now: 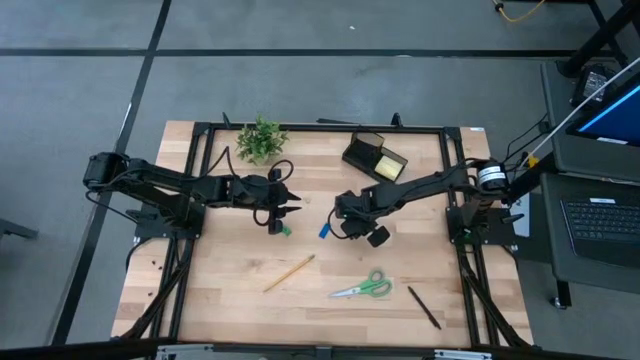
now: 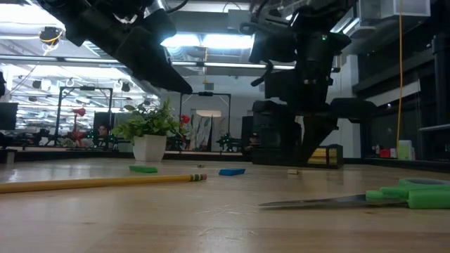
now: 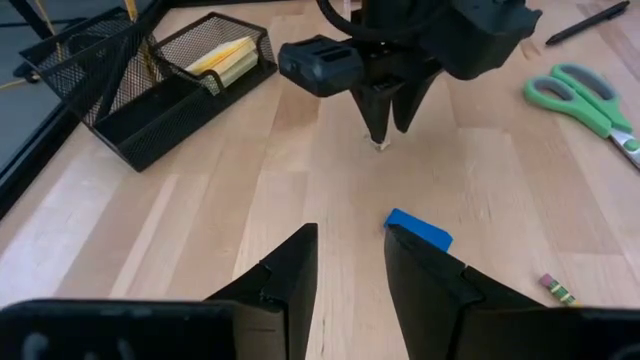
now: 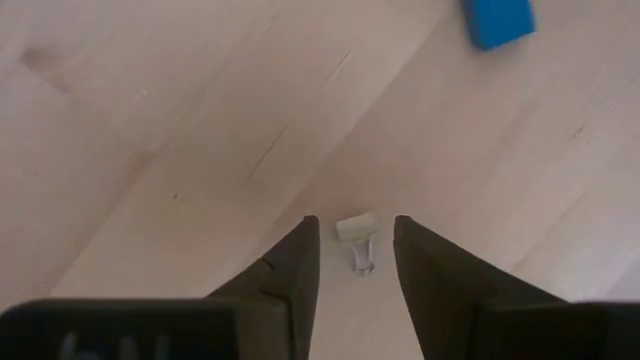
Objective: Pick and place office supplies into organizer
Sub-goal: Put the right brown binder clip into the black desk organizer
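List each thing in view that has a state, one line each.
organizer: upright at the table's far side, sticky-note pad in its tray.
scissors: flat, blades closed.
pencil: loose on the table.
pen: loose on the table.
blue eraser: loose.
green eraser: loose.
small pale clip: on the table.
right gripper: open around the clip.
left gripper: open, empty.

Grey floor [image 1: 300, 30] surrounds the wooden table [image 1: 220, 270]; a laptop [image 1: 600, 215] sits at three o'clock. Ceiling lights [image 2: 211, 42] glow overhead.
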Robot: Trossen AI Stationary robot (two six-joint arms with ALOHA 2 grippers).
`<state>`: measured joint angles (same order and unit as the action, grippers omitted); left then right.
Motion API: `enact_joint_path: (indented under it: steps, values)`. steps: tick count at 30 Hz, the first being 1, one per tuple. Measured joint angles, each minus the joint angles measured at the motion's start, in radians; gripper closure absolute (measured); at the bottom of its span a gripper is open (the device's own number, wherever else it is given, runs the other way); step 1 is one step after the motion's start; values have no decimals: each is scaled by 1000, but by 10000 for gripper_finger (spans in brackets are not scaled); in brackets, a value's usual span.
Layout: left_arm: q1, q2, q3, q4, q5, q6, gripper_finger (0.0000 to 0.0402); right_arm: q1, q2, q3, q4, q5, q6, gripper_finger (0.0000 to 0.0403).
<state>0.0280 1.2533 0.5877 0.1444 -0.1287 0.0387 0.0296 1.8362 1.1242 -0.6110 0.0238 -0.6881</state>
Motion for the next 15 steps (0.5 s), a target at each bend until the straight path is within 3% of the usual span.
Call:
enact_joint_path:
  steps: [15]
  values:
    - [0, 0, 0, -17, 0, -26, 288, -31, 61, 4, 1, -22, -26, 272]
